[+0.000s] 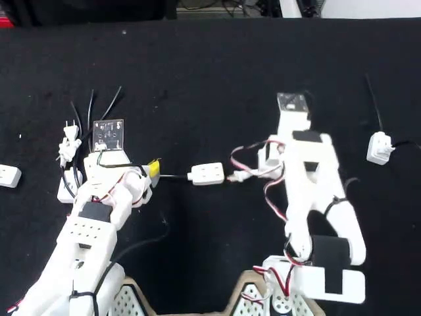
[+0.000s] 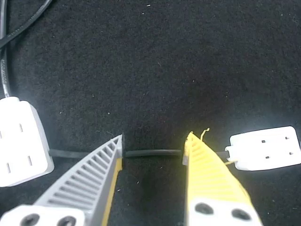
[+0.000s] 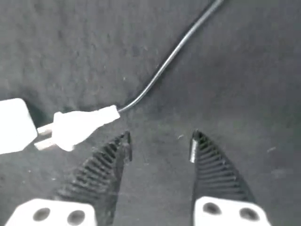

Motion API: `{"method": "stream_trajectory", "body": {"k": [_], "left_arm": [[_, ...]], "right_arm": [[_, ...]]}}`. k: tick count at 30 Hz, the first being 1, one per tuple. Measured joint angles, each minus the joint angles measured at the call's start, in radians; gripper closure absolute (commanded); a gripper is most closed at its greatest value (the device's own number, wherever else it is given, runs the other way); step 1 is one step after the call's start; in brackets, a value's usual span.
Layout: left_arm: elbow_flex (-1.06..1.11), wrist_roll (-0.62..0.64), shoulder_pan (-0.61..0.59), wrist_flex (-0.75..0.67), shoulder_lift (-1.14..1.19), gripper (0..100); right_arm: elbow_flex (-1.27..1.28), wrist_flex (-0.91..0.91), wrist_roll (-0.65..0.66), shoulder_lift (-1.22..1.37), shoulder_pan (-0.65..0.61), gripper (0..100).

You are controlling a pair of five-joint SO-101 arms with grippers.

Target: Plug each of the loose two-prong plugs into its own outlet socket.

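Black bench [image 1: 197,72], centre: L end effector [image 2: 154,141] open, fingers straddling black cord [image 2: 150,153] just beside white outlet socket [image 2: 265,148]. R end effector [image 3: 160,141] open too; white two-prong plug [image 3: 77,127] lies beside one finger, prongs at the socket's edge, can't tell if inserted.

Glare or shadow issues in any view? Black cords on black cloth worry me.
High view: even light, no hard shadows; white outlet stands out, but the black cord beside it nearly merges with the cloth. Left wrist view: the cord catches a faint sheen, so it reads; outlet slots are plain. Right wrist view: plug bright, prongs distinct.
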Motion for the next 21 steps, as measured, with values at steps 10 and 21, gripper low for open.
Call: {"method": "stream_trajectory", "body": {"k": [10,21], "left_arm": [[0.000,-0.006,0.000,0.000,0.000,79],[0.000,-0.006,0.000,0.000,0.000,79]], "right_arm": [[-0.110,0.118,0.919,0.009,-0.025,80.1],[0.032,-0.014,1.146,0.009,-0.216,80.1]]}}
